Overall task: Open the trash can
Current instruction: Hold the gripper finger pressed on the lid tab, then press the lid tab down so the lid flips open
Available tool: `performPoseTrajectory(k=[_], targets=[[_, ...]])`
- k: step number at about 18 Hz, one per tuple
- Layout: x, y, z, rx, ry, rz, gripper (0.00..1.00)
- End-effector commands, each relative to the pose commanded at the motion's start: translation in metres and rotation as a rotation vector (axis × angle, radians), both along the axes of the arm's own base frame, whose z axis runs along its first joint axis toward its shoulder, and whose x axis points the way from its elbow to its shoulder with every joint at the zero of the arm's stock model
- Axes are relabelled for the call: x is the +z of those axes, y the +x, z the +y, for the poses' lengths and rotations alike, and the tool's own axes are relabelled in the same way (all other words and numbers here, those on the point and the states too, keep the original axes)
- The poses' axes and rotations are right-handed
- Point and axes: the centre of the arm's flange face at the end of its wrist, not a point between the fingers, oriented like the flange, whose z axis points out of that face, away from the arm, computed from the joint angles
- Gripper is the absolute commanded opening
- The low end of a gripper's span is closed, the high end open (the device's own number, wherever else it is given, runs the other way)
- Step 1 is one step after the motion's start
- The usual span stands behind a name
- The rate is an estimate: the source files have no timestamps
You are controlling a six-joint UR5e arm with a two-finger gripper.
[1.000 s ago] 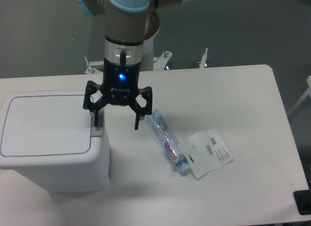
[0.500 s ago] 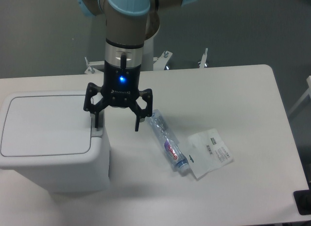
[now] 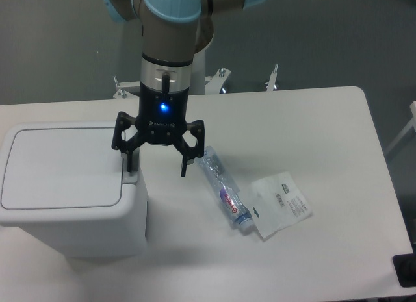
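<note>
The white trash can point(image 3: 65, 191) stands at the left of the table with its flat lid down. My gripper point(image 3: 157, 167) hangs open over the can's right edge. Its left finger point(image 3: 130, 160) is down at the push-button strip at the lid's right side; I cannot tell if it touches. The right finger point(image 3: 184, 164) hangs over bare table to the right of the can. The gripper holds nothing.
A crushed clear plastic bottle point(image 3: 224, 195) lies on the table just right of the gripper. A white packet point(image 3: 281, 203) lies next to the bottle's lower end. The table's far edge runs behind the arm.
The gripper has shifted very slightly, a few pixels; the lid stays down and nothing else has moved.
</note>
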Motion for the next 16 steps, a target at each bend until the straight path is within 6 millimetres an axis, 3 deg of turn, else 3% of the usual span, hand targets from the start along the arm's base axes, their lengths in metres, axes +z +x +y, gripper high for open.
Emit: performPoseTrajectory(k=[16], targets=[[-0.0007, 0.0, -0.0023, 0.002, -0.001, -0.003, 1.0]])
